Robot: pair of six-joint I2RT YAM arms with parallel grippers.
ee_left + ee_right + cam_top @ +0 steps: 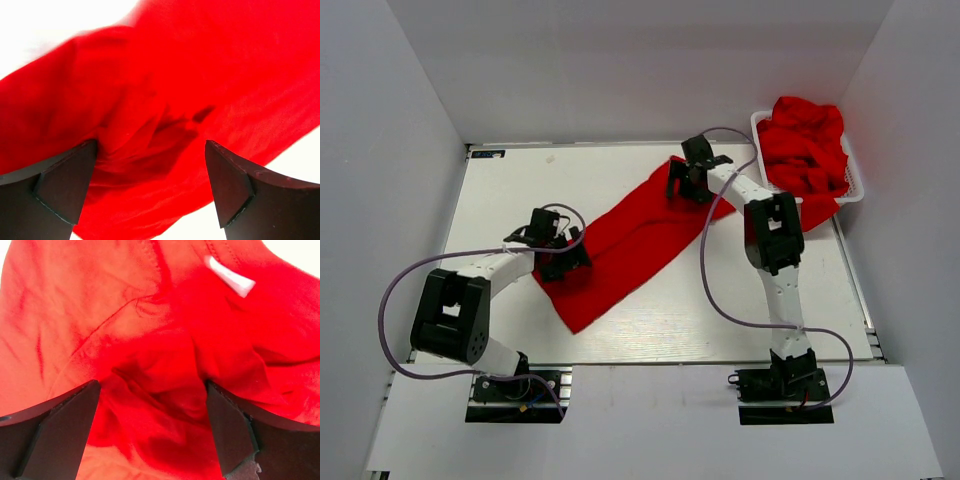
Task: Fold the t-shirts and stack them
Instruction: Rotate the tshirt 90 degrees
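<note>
A: Red t-shirt [630, 240], lying where?

B: Stretched out as a long diagonal band on the white tabletop [510, 190]. Running from lower left of centre up toward upper right of centre in the top view.

A: And the others?

B: Piled in the white mesh basket [856, 192] at the upper right corner. A heap of t-shirts [805, 140], with some cloth hanging over the near rim.

A: Left tool [150, 145]?

B: Down at the lower-left end of the band, jaws spread wide. Rumpled cloth lying between the two dark fingers [65, 185]. Bare tabletop showing at the upper left and lower right of that wrist view.

A: Right tool [152, 385]?

B: At the upper-right end of the band, likewise gaping wide. Creased fabric bunched between the jaws, a stitched seam across the upper left, and a small white tag [231, 280] at the upper right of that wrist view.

A: Pressing on the cloth?

B: Cannot tell whether touching it or hanging just above, for either one.
</note>
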